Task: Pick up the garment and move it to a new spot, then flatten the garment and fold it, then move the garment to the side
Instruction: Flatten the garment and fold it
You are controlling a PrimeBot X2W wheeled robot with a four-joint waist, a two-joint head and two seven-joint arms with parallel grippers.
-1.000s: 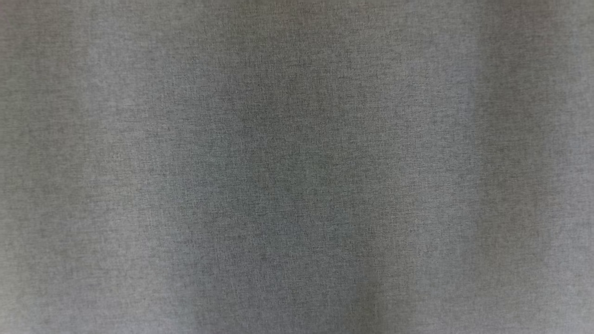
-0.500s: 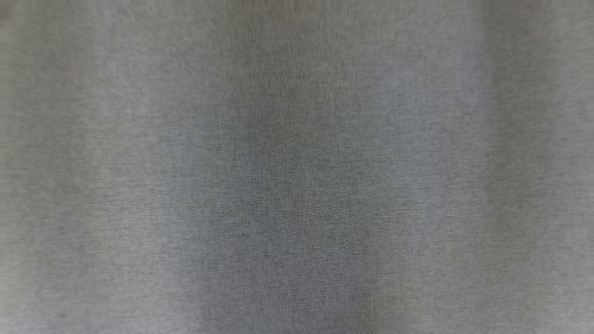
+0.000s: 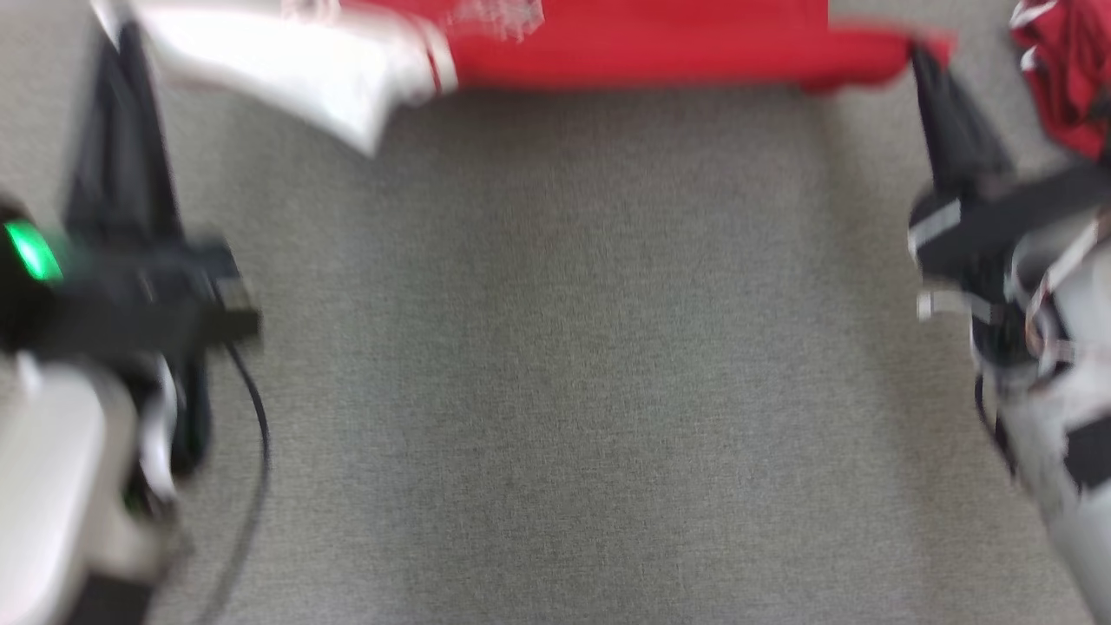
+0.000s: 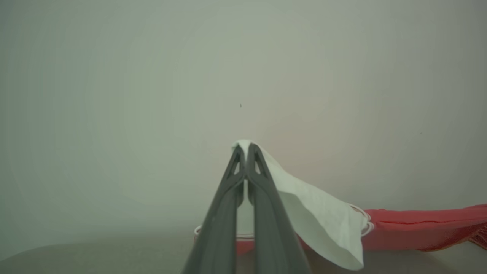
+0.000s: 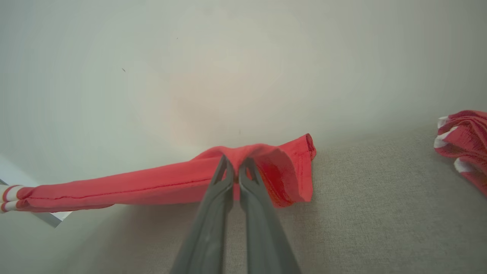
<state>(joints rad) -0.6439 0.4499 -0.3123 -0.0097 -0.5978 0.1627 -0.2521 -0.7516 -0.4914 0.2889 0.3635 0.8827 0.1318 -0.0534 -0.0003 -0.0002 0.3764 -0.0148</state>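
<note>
The left end effector (image 4: 245,148) is clamping shut on the garment's (image 3: 642,43) white sleeve (image 4: 315,213) and the right end effector (image 5: 235,161) on its red hem (image 5: 293,171), stretching it at twelve o'clock above the bench (image 3: 555,365); pickup is looking done, while flattening, folding and moving aside are waiting.

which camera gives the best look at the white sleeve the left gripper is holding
The left wrist view: the white sleeve is sharp there, its tip pinched in the shut left gripper. The head view has the sleeve motion-blurred at top left. The right wrist view catches a striped scrap at its left edge, likely its cuff.
</note>
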